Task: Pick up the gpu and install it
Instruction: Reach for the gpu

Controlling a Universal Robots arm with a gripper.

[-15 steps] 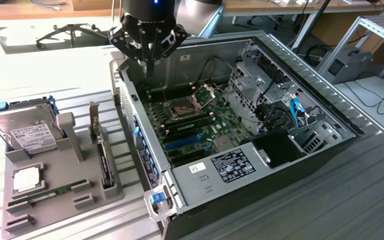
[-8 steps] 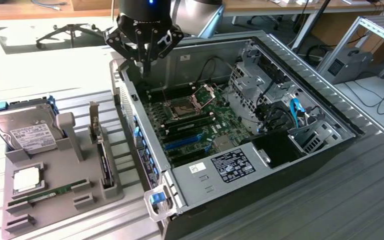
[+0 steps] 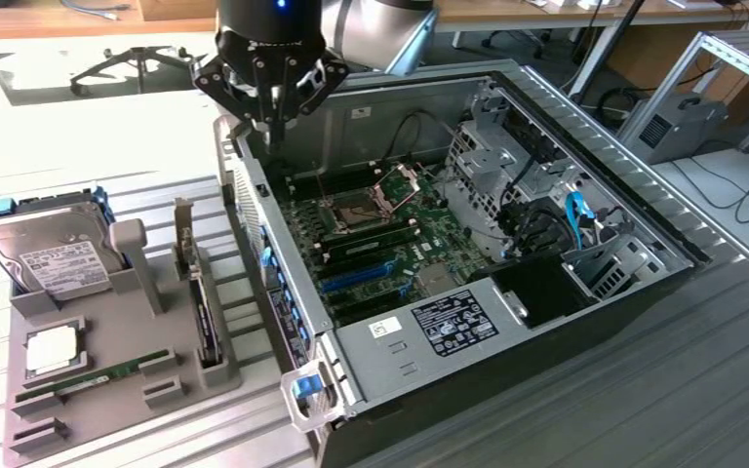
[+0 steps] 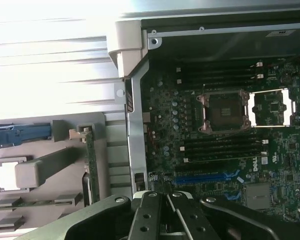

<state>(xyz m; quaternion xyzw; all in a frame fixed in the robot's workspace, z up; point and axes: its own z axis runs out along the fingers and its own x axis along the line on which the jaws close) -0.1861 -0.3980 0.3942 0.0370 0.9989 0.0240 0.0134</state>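
Closed black claw (image 3: pixel 270 125), fingers pressed together and holding nothing, hangs over the far left wall of the large open grey metal computer case (image 3: pixel 388 370). A green motherboard (image 3: pixel 374 244) sits inside the case. On the exterior view's left, just beside the case, a grey plastic parts tray (image 3: pixel 134 331) holds a boxy silver hard drive (image 3: pixel 50 255), the gpu (image 3: pixel 203 312) and a narrow green RAM stick (image 3: pixel 89 378). The gpu, a thin dark circuit card, stands on edge in its slot with its silver bracket at the far end, well apart from the claw.
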